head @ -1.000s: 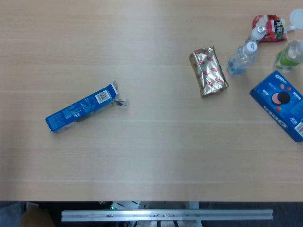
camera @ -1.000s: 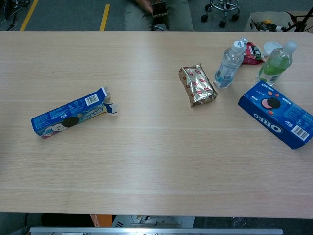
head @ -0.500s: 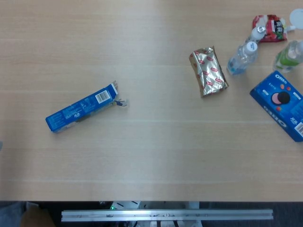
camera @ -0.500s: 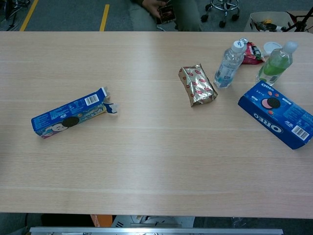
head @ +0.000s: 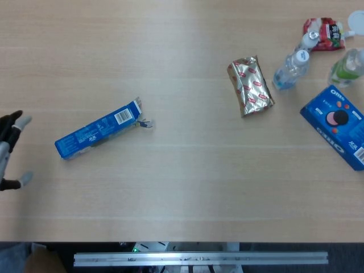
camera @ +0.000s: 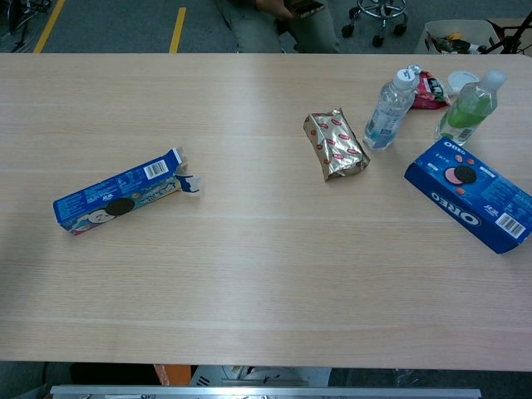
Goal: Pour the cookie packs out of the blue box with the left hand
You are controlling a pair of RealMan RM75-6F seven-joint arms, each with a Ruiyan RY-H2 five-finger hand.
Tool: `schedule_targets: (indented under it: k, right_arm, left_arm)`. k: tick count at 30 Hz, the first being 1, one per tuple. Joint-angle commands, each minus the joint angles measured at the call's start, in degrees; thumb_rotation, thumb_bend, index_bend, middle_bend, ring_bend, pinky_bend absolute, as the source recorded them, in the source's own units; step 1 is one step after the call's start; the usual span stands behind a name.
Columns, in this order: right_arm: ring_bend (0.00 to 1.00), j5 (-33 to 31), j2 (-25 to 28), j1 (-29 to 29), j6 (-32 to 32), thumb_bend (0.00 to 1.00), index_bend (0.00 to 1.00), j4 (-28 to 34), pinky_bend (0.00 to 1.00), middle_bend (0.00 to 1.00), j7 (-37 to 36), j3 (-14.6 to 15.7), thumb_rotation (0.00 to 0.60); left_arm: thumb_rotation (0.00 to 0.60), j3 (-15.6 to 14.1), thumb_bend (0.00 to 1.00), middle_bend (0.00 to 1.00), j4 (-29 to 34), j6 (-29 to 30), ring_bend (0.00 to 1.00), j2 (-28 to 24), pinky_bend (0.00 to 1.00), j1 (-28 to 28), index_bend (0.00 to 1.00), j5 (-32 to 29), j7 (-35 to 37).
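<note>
Left hand point(head: 9, 149) shows only at the 9 o'clock edge of the head view, fingers spread and empty, apart from the blue box point(head: 98, 131); the right hand appears in neither view. That slim blue box lies flat on the table point(head: 182, 193), its opened flap end pointing toward 2 o'clock. Toward 3 o'clock lie a gold foil pack point(head: 250, 85), a clear bottle point(head: 291, 69), a green bottle point(head: 347, 67), a red pouch point(head: 323, 33) and a larger blue cookie box point(head: 338, 125).

Your left hand point(head: 10, 151) is cut off by the head view's left edge; only spread fingertips show, and the chest view misses it. The blue box point(head: 98, 131) hides its contents behind torn flaps.
</note>
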State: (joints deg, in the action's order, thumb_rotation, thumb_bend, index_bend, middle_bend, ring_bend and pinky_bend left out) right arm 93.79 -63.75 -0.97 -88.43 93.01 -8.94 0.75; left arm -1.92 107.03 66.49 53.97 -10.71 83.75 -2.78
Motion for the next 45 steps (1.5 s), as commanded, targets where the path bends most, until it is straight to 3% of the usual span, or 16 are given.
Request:
schedule_targets:
  k: [1, 8, 18, 27, 40, 45]
  right_arm:
    - [0.16, -0.08, -0.02, -0.02, 0.18, 0.23, 0.19, -0.22, 0.18, 0.25, -0.24, 0.08, 0.600]
    - [0.16, -0.41, -0.25, 0.00, 0.34, 0.23, 0.19, -1.13, 0.18, 0.25, -1.19, 0.16, 0.600]
    - [0.16, -0.49, -0.84, -0.19, 0.85, 0.23, 0.19, -2.09, 0.18, 0.25, -1.95, 0.35, 0.600]
    - [0.16, -0.87, -0.98, -0.14, 0.98, 0.23, 0.19, -2.66, 0.18, 0.25, -2.44, 0.40, 0.600]
    - [0.16, -1.20, -0.84, 0.03, 0.96, 0.23, 0.19, -3.32, 0.18, 0.25, -3.34, 0.47, 0.600]
    - [0.16, -1.29, -0.83, 0.23, 0.71, 0.23, 0.19, -3.75, 0.18, 0.25, -3.88, 0.51, 0.600]
  left_arm:
    - [0.600, 0.47, 0.23, 0.00, 1.36, -3.94, 0.03, 1.52, 0.00, -2.48, 0.00, -2.96, -2.23]
    - [0.600, 1.77, 0.20, 0.00, 1.48, -7.92, 0.03, 6.04, 0.00, -5.81, 0.00, -9.05, -7.89]
    - [0.600, 3.27, 0.17, 0.00, -1.44, -8.01, 0.02, 13.08, 0.00, -8.57, 0.00, -16.71, -14.87]
    - [0.600, 3.31, 0.17, 0.00, -5.87, -10.86, 0.02, 18.06, 0.00, -11.08, 0.00, -21.84, -15.88]
    - [0.600, 4.25, 0.17, 0.00, -14.23, -10.43, 0.02, 25.41, 0.00, -12.69, 0.00, -26.51, -15.99]
    - [0.600, 4.23, 0.17, 0.05, -16.97, -9.46, 0.08, 27.06, 0.01, -12.54, 0.08, -27.15, -15.98]
